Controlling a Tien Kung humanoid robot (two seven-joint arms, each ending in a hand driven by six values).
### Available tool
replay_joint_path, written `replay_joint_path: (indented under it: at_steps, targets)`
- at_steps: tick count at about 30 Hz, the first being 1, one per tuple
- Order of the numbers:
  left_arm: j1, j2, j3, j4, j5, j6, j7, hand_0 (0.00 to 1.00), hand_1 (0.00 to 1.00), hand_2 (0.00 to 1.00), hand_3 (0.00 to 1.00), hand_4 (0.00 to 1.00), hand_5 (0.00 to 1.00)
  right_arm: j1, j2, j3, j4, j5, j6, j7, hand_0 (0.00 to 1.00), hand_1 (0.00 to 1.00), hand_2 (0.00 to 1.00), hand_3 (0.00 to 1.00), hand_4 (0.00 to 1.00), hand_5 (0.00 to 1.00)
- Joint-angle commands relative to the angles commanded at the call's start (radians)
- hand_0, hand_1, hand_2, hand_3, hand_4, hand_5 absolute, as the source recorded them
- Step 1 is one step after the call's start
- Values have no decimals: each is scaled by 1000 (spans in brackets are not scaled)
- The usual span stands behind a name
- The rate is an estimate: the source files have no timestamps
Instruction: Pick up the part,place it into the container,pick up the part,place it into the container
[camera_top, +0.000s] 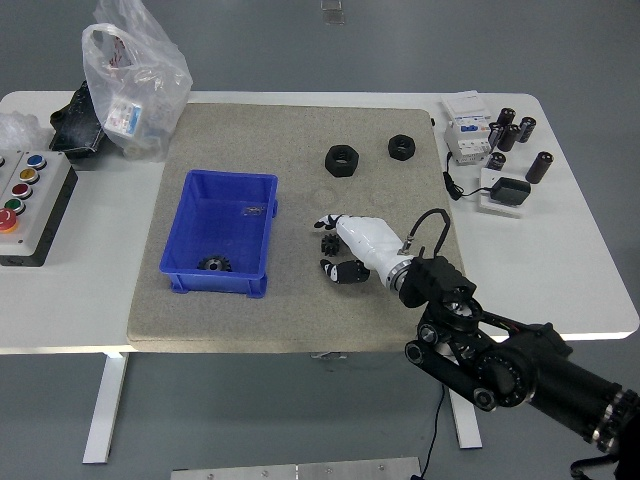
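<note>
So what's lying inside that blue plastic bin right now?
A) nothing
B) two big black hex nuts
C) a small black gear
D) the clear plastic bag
C: a small black gear lies at the near end of the blue plastic bin; the two black hex nuts sit outside on the mat.

Right arm (520, 370) cut at lower-right corner.

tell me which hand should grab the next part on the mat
Right. The right hand already hovers over the mat beside a small black gear, fingers open; the left arm is out of view.
</note>
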Motion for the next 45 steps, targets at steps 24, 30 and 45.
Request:
replay_joint_path:
  at_steps: [24, 30, 45]
  targets:
    - [-12, 1, 2, 0, 1, -1, 0, 666, 663, 666, 811, 665, 183, 63, -15, -25, 12, -1, -73, 28, 381, 504, 366, 456, 176, 2]
    - [-17, 1, 10, 0, -10, 0, 2, 666, 664, 666, 811, 665, 183, 157, 26, -86, 57, 21, -87, 38, 382, 506, 367, 455, 152, 2]
    - [-15, 5, 15, 0, -23, 3, 9, 667, 664, 665, 812, 656, 192, 249, 102, -224, 57, -94, -2, 6, 380, 735, 810, 740, 482, 197]
